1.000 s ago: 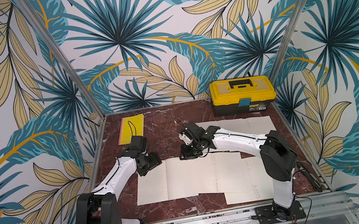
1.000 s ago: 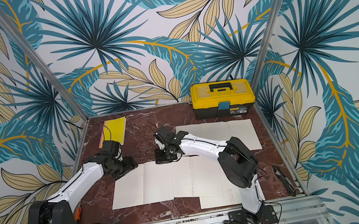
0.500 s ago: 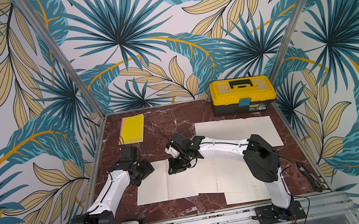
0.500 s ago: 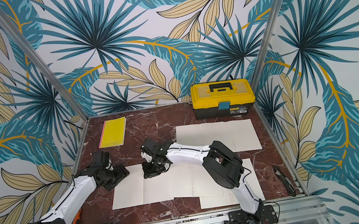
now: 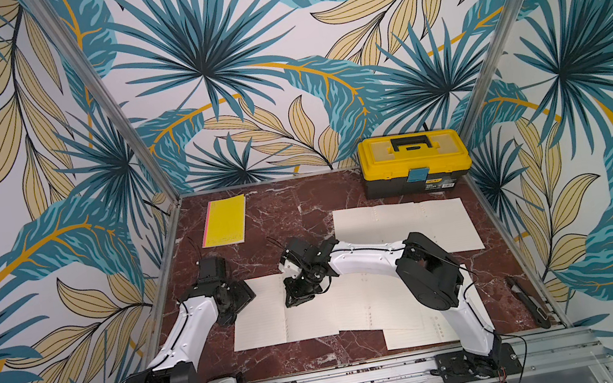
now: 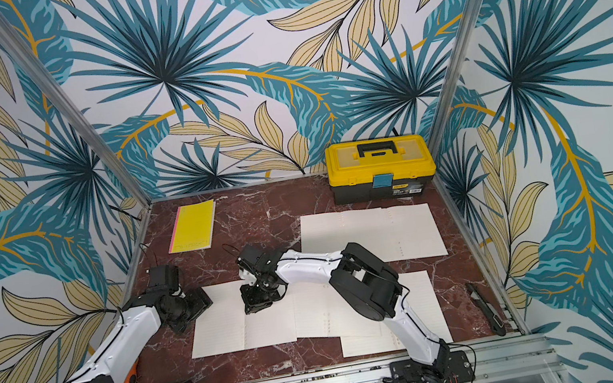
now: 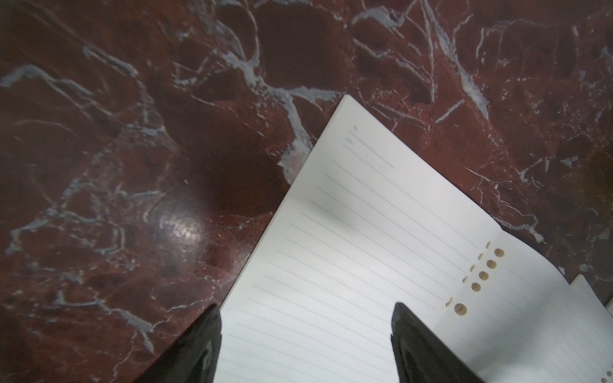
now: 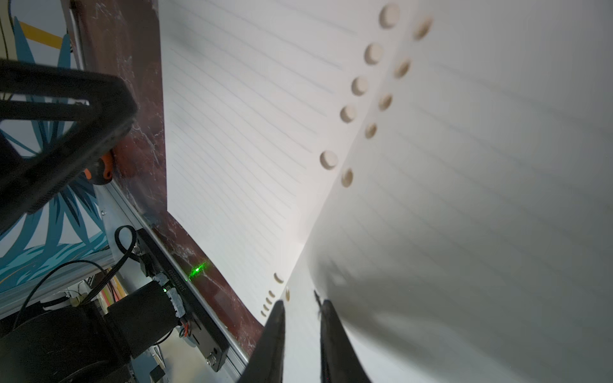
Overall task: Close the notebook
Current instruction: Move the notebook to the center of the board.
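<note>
Notebook (image 5: 259,320) lay open on bench (image 5: 291,212), front-left part. Left pincer (image 7: 305,311) stood open above its outer page. Right pincer (image 8: 300,305) was nearly closed, just above page by spine (punched holes visible there).

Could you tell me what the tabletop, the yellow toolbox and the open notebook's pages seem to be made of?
Tabletop: looks like polished red-brown marble or a marble-print laminate; white veins, glossy glare.
Toolbox: apparently moulded plastic; smooth yellow lid, black base.
Notebook pages: matte cream paper, ruled, with punched holes.
</note>
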### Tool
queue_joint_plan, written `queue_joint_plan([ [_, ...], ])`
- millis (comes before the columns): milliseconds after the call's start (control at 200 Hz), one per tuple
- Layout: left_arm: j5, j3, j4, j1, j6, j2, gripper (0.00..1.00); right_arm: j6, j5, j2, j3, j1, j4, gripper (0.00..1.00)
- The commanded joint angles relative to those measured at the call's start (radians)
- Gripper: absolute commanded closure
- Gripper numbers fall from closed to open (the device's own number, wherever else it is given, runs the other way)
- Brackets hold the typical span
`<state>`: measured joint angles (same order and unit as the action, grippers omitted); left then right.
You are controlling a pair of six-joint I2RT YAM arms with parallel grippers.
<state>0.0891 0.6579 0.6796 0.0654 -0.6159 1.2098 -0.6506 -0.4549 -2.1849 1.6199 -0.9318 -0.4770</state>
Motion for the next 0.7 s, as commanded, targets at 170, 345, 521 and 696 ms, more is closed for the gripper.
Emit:
queue_joint_plan([
  [170, 0.024, -0.034, -0.025, 0.061, 0.021, -0.019, 0.18, -0.008, 0.022, -0.042, 0.022, -0.007, -0.038, 0.80],
  [345, 0.050, -0.037, -0.040, 0.088, 0.027, -0.015, 0.18, -0.018, 0.021, -0.059, 0.003, -0.008, -0.029, 0.81],
  [521, 0.055, -0.038, -0.044, 0.100, 0.030, -0.012, 0.18, -0.022, 0.023, -0.085, 0.010, -0.007, -0.054, 0.82],
  [696, 0.059, -0.039, -0.046, 0.105, 0.034, -0.001, 0.17, -0.045, 0.042, -0.095, -0.020, -0.006, -0.065, 0.83],
])
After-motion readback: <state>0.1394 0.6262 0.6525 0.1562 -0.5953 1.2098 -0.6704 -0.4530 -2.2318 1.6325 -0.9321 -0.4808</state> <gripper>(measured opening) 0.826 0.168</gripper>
